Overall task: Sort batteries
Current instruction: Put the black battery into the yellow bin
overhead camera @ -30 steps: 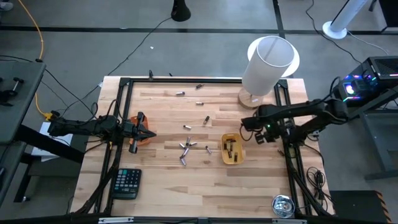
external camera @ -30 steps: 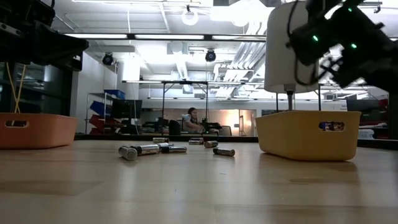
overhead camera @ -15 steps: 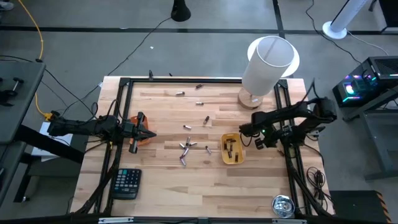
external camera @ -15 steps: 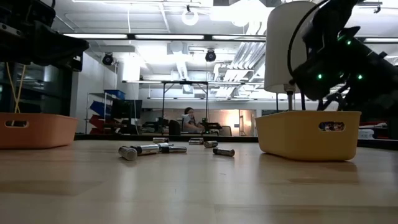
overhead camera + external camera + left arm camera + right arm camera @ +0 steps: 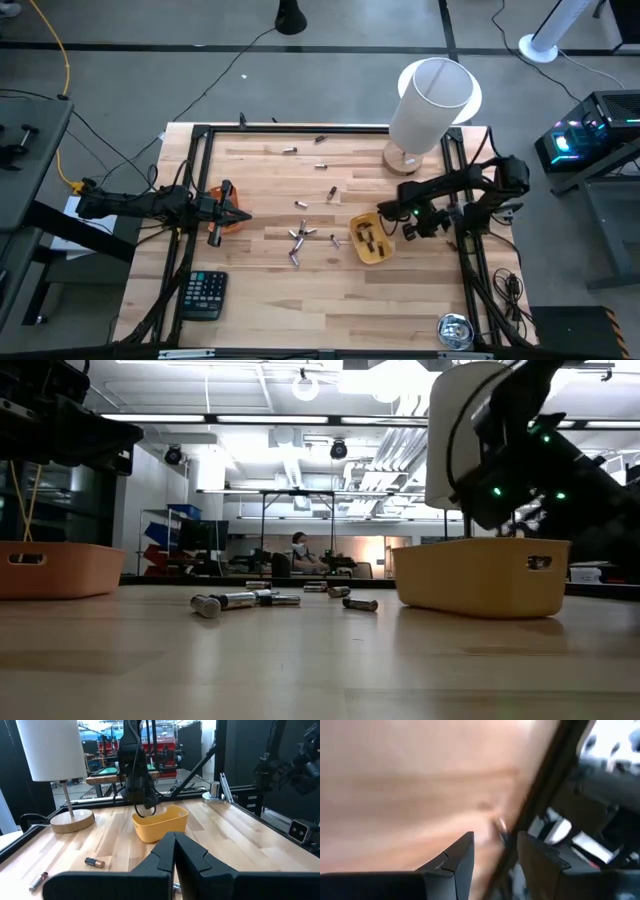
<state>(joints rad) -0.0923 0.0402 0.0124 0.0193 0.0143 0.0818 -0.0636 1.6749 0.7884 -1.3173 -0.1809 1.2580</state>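
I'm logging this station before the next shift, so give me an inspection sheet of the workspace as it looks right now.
Surface: wooden table, black frame.
Job's things: loose batteries mid-table and toward the far edge; more in the yellow tray; orange tray under the left arm.
Clutter: calculator, white lamp, metal tin.
Grippers: left gripper shut, over the orange tray; right gripper open, to the right of the yellow tray.
Cables: yellow cable on the floor.
Surroundings: a seated person far behind.
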